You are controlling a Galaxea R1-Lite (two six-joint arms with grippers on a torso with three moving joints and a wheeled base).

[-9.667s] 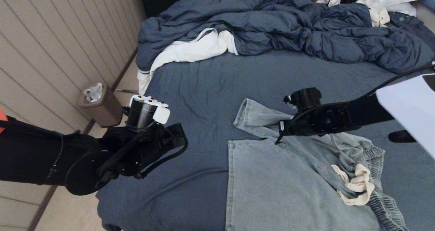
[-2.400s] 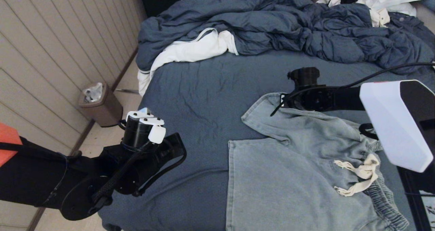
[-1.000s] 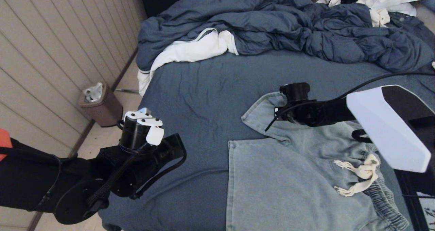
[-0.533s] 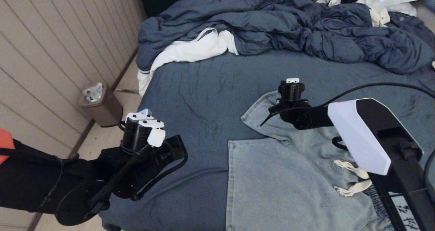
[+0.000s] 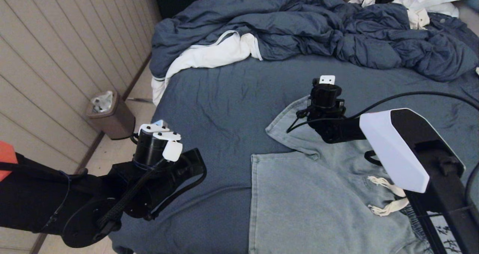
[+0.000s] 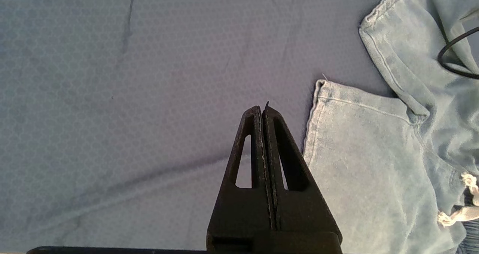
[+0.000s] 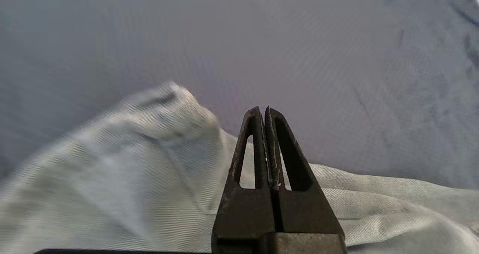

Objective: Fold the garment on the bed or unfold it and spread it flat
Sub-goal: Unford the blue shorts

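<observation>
The shorts are soft cloth with a washed, faded denim look, matt and faintly mottled, their hems stitched and slightly puckered. A cream drawstring of woven cord lies frayed at its ends. The bed wears a matt slate-blue sheet, finely textured and lightly creased. Behind, the duvet is puffy dark blue fabric, heavily rumpled, beside a smooth white cloth. The left gripper and right gripper are matt black plastic with scuffed edges. The right arm's shell is smooth white plastic. The wall looks like pale grooved panelling.
</observation>
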